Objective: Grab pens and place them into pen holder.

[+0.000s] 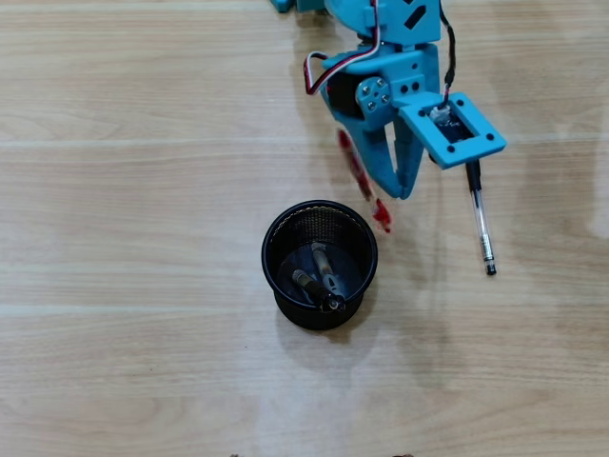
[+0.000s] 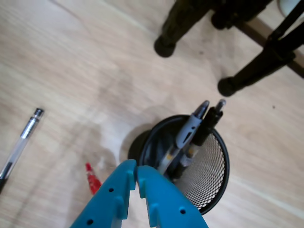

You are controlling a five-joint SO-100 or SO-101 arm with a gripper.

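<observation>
The black mesh pen holder point(image 1: 285, 233) point(image 2: 216, 164) stands mid-table. Two pens lean inside it: a grey-and-clear one point(image 2: 190, 129) point(image 1: 324, 268) and a black one point(image 2: 210, 121) point(image 1: 304, 282). A red pen point(image 1: 360, 179) lies slanted just up and right of the holder. Its tip point(image 2: 92, 177) shows left of my blue gripper point(image 1: 404, 190) point(image 2: 137, 170). The jaws stand together with nothing seen between them, up and right of the holder in the overhead view. A clear black-capped pen point(image 1: 481, 214) point(image 2: 21, 141) lies on the table, to the right in the overhead view.
Black furniture legs point(image 2: 167, 42) point(image 2: 232, 83) stand beyond the holder in the wrist view. The arm's body and cables point(image 1: 381, 57) fill the top middle of the overhead view. Light wooden table point(image 1: 143, 238) surrounds everything.
</observation>
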